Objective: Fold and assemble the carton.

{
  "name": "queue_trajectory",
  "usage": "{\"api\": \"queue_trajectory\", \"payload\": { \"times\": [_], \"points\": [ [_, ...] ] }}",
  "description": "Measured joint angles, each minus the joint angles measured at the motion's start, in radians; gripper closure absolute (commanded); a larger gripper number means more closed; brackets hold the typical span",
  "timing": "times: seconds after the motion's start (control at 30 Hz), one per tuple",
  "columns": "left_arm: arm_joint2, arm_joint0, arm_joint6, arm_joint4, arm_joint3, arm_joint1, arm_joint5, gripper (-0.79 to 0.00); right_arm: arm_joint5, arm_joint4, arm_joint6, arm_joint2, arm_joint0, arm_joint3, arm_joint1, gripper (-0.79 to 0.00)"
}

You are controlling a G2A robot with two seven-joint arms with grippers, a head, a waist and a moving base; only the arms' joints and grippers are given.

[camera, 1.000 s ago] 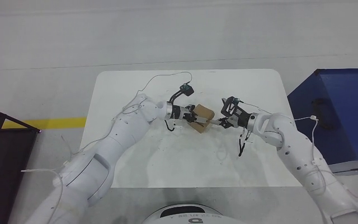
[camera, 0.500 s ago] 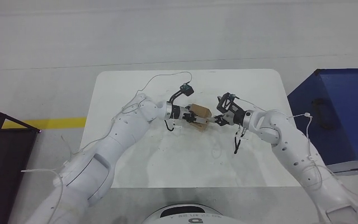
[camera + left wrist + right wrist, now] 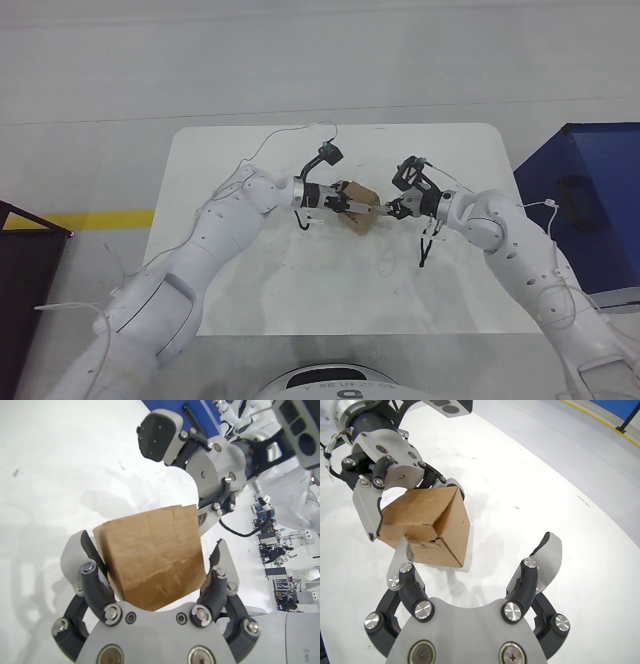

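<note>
Near the middle of the surface [image 3: 300, 290], a bit closer to the far edge: a small brown carton [image 3: 357, 203]. Between the wide-open fingers of the left gripper [image 3: 152, 543], not pinched, with a gap at one finger. Tipped, not lying flat; one low corner on the surface or just over it, hard to tell which. Long way of the carton pointing from the left gripper straight out to the right gripper [image 3: 476, 542], running along the far edge, not toward it. Folded end turned to the right gripper. Flaps there mostly down, with one crumpled corner and a slanted crack between two flaps.

Right gripper just beside that end, fingers spread wide. One fingertip touching the crumpled corner; the other out in the air, away from the carton, holding nothing.

Likely step in hand: pressing the last flaps shut. Right arm nearer to that end, so probably the one to push, straight along the long way of the carton and into the left gripper's open fingers. Danger with a sideways push: carton twisting or slipping out.
</note>
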Motion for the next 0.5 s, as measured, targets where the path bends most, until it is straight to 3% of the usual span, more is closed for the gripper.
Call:
{"api": "queue_trajectory", "payload": {
  "times": [0.5],
  "points": [
    [-0.119, 0.053, -0.015, -0.102, -0.035, 0.063, -0.081, -0.785, -0.010, 0.022, 0.063, 0.067, -0.006, 0.034, 0.011, -0.785]
  ]
}}
